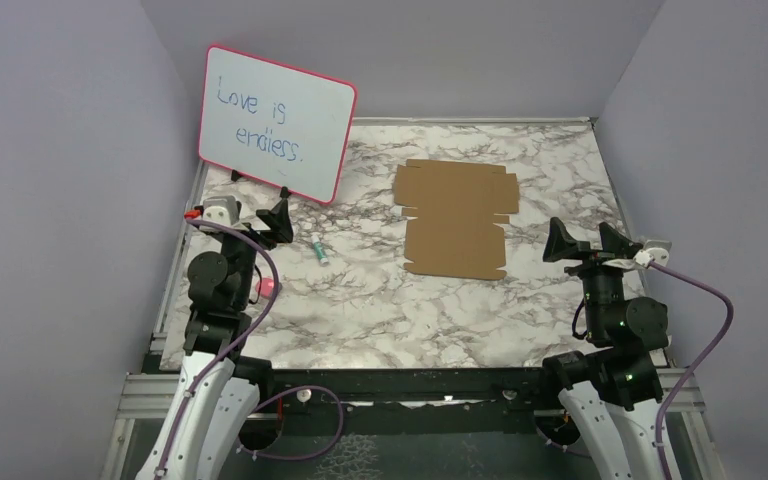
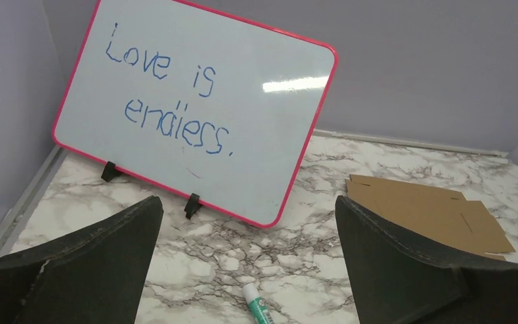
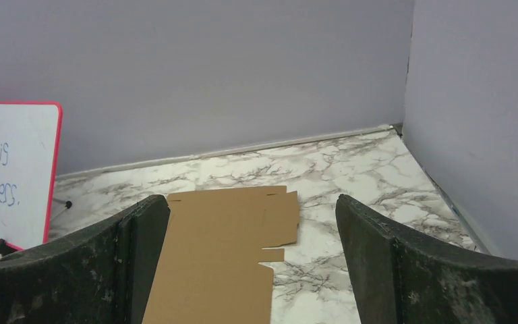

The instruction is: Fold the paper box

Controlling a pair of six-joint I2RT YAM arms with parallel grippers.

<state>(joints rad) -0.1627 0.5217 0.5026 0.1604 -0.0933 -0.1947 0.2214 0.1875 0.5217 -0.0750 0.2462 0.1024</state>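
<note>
The paper box (image 1: 455, 218) is a flat brown die-cut cardboard sheet with notched flaps, lying unfolded on the marble table, right of centre. It also shows as a flat sheet (image 3: 224, 250) in the right wrist view and at the right edge (image 2: 426, 212) of the left wrist view. My left gripper (image 1: 252, 213) hovers open at the table's left side, well away from the sheet. My right gripper (image 1: 586, 239) is open too, just right of the sheet's near corner. Nothing lies between either pair of fingers.
A pink-framed whiteboard (image 1: 276, 122) reading "Love is endless." stands propped at the back left. A green-and-white marker (image 1: 320, 250) lies on the marble table (image 1: 360, 300) between my left gripper and the sheet. Lilac walls close in the back and both sides.
</note>
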